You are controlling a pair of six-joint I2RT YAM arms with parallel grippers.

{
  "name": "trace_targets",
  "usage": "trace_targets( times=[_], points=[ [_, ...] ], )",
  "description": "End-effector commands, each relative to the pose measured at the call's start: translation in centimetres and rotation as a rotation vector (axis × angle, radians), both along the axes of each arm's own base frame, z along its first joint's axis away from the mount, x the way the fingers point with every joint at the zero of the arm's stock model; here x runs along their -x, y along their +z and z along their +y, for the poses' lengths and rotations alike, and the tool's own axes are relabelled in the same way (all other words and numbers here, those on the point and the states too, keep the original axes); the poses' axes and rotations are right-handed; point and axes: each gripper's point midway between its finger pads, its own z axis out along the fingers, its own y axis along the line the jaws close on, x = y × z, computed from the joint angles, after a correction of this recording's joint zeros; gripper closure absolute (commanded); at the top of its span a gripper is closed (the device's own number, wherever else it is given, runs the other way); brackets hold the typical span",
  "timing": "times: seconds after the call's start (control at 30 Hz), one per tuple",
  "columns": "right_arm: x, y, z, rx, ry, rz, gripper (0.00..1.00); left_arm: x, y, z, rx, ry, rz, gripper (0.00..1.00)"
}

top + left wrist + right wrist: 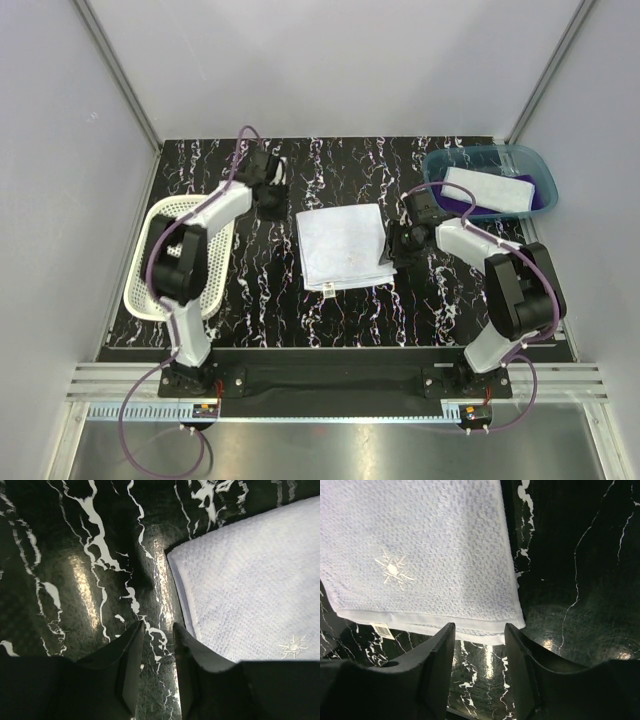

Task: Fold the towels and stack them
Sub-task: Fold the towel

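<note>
I count three towels: one pale towel (342,245) folded flat mid-surface (260,290), and two in the one teal bin (480,150) far right, a light towel (490,190) atop a purple towel (445,201). One white basket (150,290) sits left. My left fingers (131,660) and right fingers (440,655) flank the pale towel, released, grasping nothing.

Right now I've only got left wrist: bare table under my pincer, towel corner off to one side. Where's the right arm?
Observer: The right pincer hangs open just off the opposite edge of the pale towel, holding nothing.
Operator: Where are the other towels?
Observer: In the teal bin at the table's far right corner, with a pale blue towel lying on top of the purple towel.
</note>
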Motion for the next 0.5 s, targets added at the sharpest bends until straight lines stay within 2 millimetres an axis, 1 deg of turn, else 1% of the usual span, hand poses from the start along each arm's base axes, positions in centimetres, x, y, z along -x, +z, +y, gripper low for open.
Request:
trace_targets(
  times=[0.0, 0.03, 0.07, 0.1, 0.13, 0.17, 0.23, 0.27, 0.3, 0.33, 0.37, 0.4, 0.43, 0.47],
  points=[
    [-1.4, 1.9, 0.8, -0.043, -0.017, -0.061, 0.51, 3.3, 6.0, -0.7, 0.098, -0.024, -0.135, 0.65],
    [-1.5, 1.4, 0.4, -0.032, -0.013, -0.051, 0.53, 4.6, 5.6, -1.3, 0.145, -0.035, -0.122, 0.65],
    [-1.9, 1.4, 0.4, -0.038, -0.009, -0.050, 0.55, 5.5, 6.4, -3.2, 0.246, -0.063, -0.141, 0.65],
    [-2.1, 1.3, 0.3, -0.044, -0.009, -0.045, 0.58, 7.8, 5.1, -3.1, 0.262, -0.065, -0.105, 0.66],
    [-2.2, 0.6, 0.0, -0.041, -0.004, -0.024, 0.64, 8.6, 4.9, -3.4, 0.276, -0.060, -0.097, 0.66],
    [-2.5, 0.5, -0.5, -0.046, -0.015, -0.019, 0.66, 9.3, 4.9, -4.6, 0.314, -0.062, -0.098, 0.68],
    [-2.6, -0.3, -0.8, -0.045, -0.016, 0.001, 0.69, 11.3, 3.6, -5.3, 0.343, -0.051, -0.052, 0.70],
    [-2.5, -0.6, -0.8, -0.049, -0.018, 0.008, 0.71, 11.9, 3.4, -6.2, 0.359, -0.062, -0.055, 0.72],
    [-2.3, -0.7, -0.5, -0.069, -0.010, 0.016, 0.71, 12.3, 3.1, -6.6, 0.377, -0.059, -0.049, 0.72],
    [-2.4, -0.8, -0.1, -0.090, -0.012, 0.011, 0.71, 13.0, 2.2, -6.7, 0.394, -0.037, -0.015, 0.73],
    [-1.7, -1.4, 0.1, -0.106, -0.011, 0.033, 0.73, 12.9, 2.3, -7.2, 0.417, -0.039, -0.029, 0.73],
    [-1.7, -1.5, 0.2, -0.117, -0.017, 0.027, 0.73, 13.0, 2.2, -7.3, 0.428, -0.038, -0.025, 0.74],
    [-1.4, -1.8, 0.2, -0.122, -0.023, 0.036, 0.73, 13.2, 1.6, -7.1, 0.420, -0.022, -0.013, 0.74],
    [-0.5, -2.4, 0.0, -0.119, -0.024, 0.053, 0.74, 13.2, 1.5, -7.1, 0.413, -0.020, -0.013, 0.74]
  ],
)
